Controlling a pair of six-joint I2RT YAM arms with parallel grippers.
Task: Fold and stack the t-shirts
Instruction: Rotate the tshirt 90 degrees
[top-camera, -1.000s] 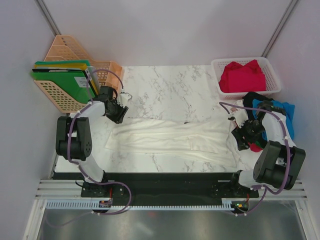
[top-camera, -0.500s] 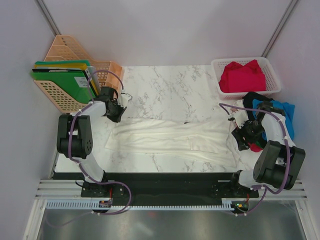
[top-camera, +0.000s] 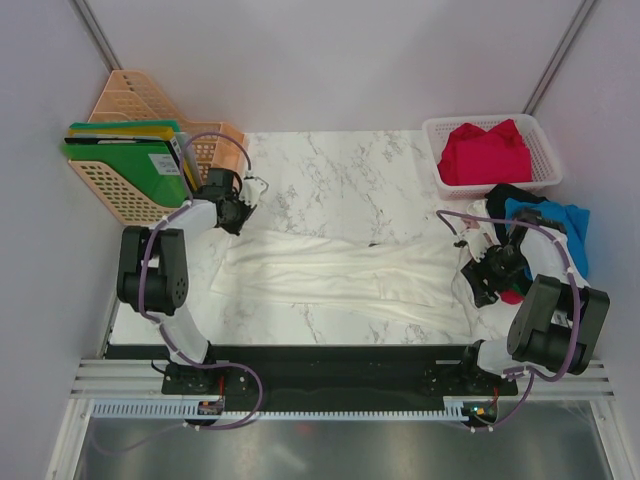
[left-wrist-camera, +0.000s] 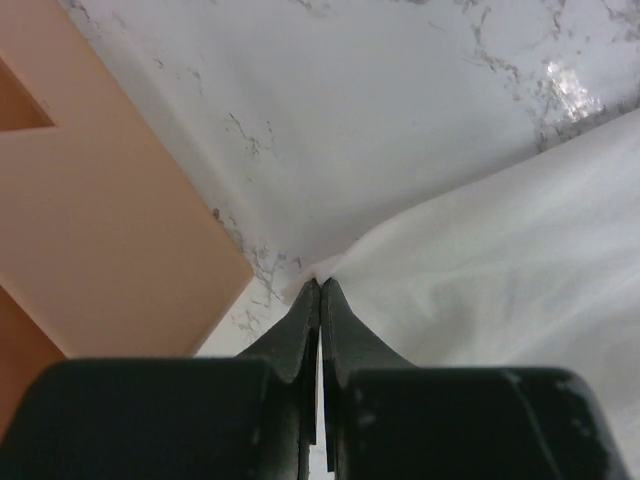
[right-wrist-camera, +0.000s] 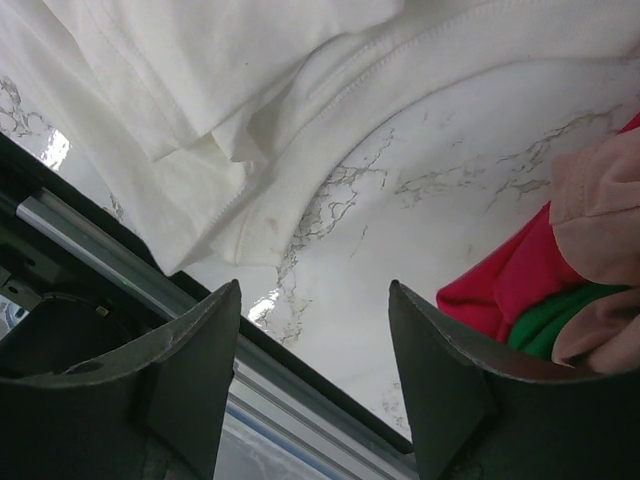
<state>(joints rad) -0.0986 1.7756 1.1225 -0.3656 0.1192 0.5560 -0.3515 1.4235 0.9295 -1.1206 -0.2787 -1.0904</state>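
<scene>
Bench (top-camera: 330, 170): white marble, white t-shirt (top-camera: 330, 270) spread across | walls (top-camera: 330, 60): plain grey | left pincer (left-wrist-camera: 320, 285): clamped on shirt corner by orange rack (top-camera: 135, 95) | right pincer (right-wrist-camera: 313, 295): agape, empty

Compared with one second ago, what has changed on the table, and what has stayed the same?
The left gripper closed on the far left corner of the white shirt and moved a little away from the arm bases, toward the orange rack. The right gripper stayed open near the shirt's right end. The red shirt in the basket did not move.
</scene>
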